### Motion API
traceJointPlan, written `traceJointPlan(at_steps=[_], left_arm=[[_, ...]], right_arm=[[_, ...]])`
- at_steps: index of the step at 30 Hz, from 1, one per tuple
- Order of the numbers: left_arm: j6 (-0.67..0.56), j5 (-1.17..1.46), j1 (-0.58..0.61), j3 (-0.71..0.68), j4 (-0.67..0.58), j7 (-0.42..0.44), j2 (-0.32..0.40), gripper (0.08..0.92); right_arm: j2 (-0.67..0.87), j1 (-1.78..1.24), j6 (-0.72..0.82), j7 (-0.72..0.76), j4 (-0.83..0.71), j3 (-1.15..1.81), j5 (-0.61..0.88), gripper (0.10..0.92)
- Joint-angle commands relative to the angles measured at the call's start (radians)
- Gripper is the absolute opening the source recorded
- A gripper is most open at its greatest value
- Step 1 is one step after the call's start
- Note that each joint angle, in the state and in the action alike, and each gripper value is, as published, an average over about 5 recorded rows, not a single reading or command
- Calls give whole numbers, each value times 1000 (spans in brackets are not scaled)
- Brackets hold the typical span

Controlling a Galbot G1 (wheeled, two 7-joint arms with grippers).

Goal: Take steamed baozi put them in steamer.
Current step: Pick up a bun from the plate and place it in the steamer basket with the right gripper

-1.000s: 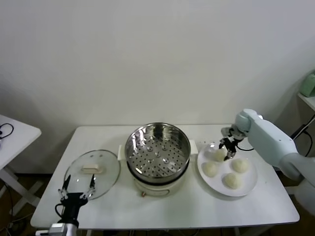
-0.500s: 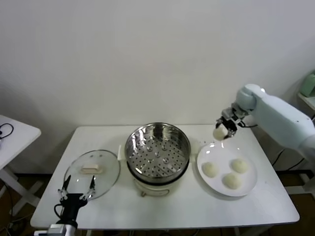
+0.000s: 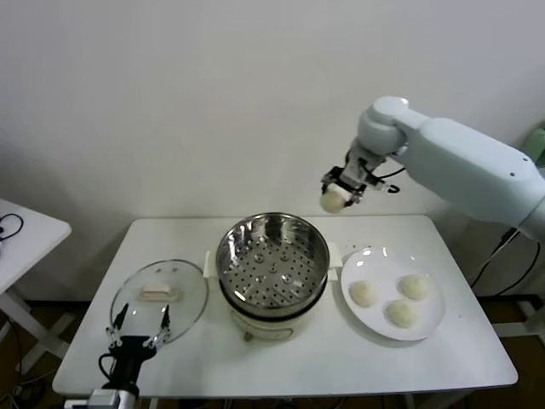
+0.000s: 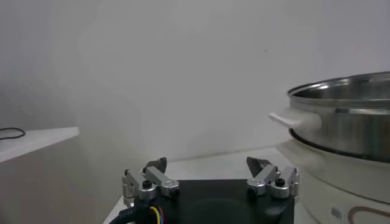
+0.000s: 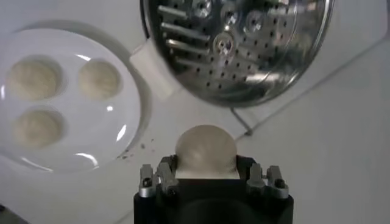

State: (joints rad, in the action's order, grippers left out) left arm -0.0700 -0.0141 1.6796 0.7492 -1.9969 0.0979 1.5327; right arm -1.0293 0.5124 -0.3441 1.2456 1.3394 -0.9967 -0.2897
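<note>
In the head view, one steamed baozi (image 3: 331, 201) is held in the air by the right gripper (image 3: 341, 189), right of centre in the upper half of the frame, above the table's far edge and just beyond the far right rim of the steamer (image 3: 272, 256). The jaws are clamped on the bun from both sides, as is seen from the right wrist view, where the bun (image 5: 205, 150) sits between the fingers (image 5: 164, 175) of the right gripper (image 5: 206, 176).

The stainless-steel steamer stands at the centre of the white table (image 3: 443, 358) on its white pot base (image 3: 271, 324); its perforated floor is bare. To the right of it, in the lower right part of the frame, a white plate (image 3: 430, 328) carries three more baozi (image 3: 364, 294), set apart from one another. The same three buns (image 5: 99, 79) and the plate (image 5: 125, 131) are seen from the right wrist view, beside the steamer (image 5: 237, 52).

A glass lid (image 3: 187, 311) with a cream handle lies flat on the table at the lower left. The left gripper (image 3: 136, 331) is parked at the bottom left edge of the frame, at the table's near edge by the lid, with its fingers (image 4: 151, 180) spread wide apart and nothing between them.
</note>
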Motion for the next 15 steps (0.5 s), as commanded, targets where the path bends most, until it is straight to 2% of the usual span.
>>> traceJointPlan(at_steps=[1, 15], left_arm=[[9, 1, 6, -1, -11, 1, -3, 823], [52, -4, -8, 10, -41, 4, -11, 823]], right_arm=[[-131, -13, -33, -1, 75, -29, -66, 637], [-286, -209, -156, -33, -125, 20, -359, 636]])
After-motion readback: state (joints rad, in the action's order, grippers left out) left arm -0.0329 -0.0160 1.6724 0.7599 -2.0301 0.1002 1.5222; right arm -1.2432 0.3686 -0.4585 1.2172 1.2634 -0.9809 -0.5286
